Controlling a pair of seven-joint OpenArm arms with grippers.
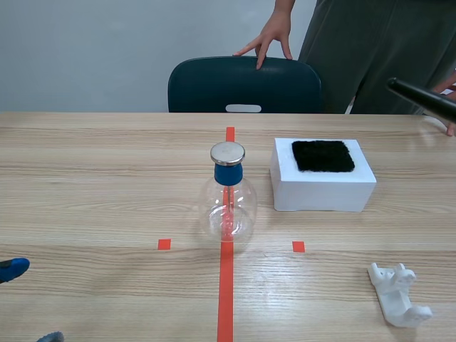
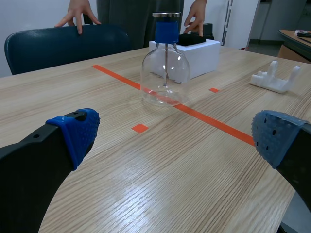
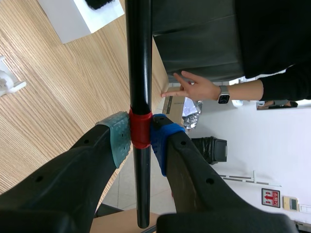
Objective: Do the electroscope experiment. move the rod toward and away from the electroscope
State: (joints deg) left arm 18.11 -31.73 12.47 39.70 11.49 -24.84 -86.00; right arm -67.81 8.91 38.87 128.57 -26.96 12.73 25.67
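**Rod held high at the right, well away from the electroscope**

We start with the wooden table (image 1: pixel 85 185), which fills most of the scene view and carries an orange-red tape line down its middle. At its far edge stands a dark blue chair (image 1: pixel 242 85), and behind it a person (image 1: pixel 377 50) rests one hand (image 1: pixel 269 39) on the chair's back.

Next in size is the white box (image 1: pixel 324 187), lying right of the tape line with a black furry pad (image 1: pixel 323 155) on its top. Just beside it, on the tape line itself, the electroscope (image 1: pixel 229 203) stands upright: a clear glass flask with a blue stopper, a flat metal disc on top and a thin stem hanging inside.

The black rod (image 1: pixel 420 98) shows at the scene's right edge, raised over the table's far right side, beyond the white box and well apart from the electroscope. In the right wrist view we see the right gripper (image 3: pixel 140 138) clamped on the rod, its two pads pressing a red band (image 3: pixel 140 127) wrapped around it.

The left gripper (image 2: pixel 175 136) sits low at the near left, fingers spread wide with nothing between them, the electroscope ahead of it.

Smallest, a white plastic stand (image 1: pixel 397 293) lies on the near right of the table.
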